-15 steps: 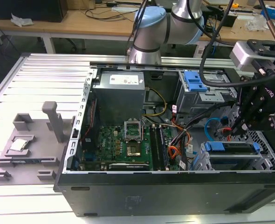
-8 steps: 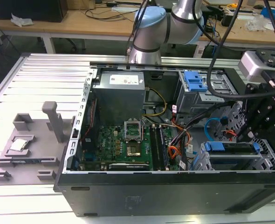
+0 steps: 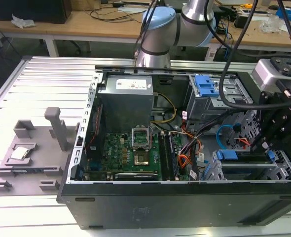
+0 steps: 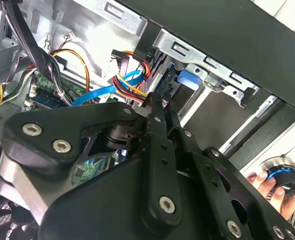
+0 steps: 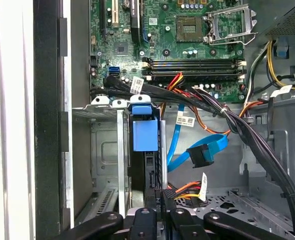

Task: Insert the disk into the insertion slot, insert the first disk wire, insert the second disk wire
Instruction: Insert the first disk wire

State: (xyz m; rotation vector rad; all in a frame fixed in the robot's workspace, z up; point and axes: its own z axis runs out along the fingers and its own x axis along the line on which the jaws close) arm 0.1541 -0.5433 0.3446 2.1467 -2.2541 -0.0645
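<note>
Watching the exterior view, I saw the open computer case (image 3: 135, 210) lying on the slotted metal bench (image 3: 37, 84). The arm (image 3: 158, 29) reached in from the far side, and the tool (image 3: 262, 142) was lowered over the corner of the case at the exterior view's right. The disk (image 3: 228, 155) was already seated in the insertion slot (image 3: 285, 167), its blue tabs showing at both ends of the bay. The second disk wire (image 3: 223, 134) looped just above it.

In the second wrist view the tool (image 4: 157, 102) had its fingers drawn almost together, pinched (as best I could judge) on the small black plug of the first disk wire (image 4: 131, 82). Its orange and red strands fanned out behind the fingertips, with the second disk wire (image 4: 105, 92) crossing beside them. The disk (image 4: 190, 78) sat just beyond. A person's hand (image 4: 265, 184) held a round black-and-blue object (image 4: 281, 179) outside the case.

In the first wrist view the tool (image 5: 162, 199) was right at the end of the disk (image 5: 145, 134), which stood edge-on inside the insertion slot (image 5: 105, 150). The first disk wire (image 5: 188, 188) led out from the fingers. The second disk wire (image 5: 180, 142) hung loose beside the disk, its dark plug apart from it.
</note>
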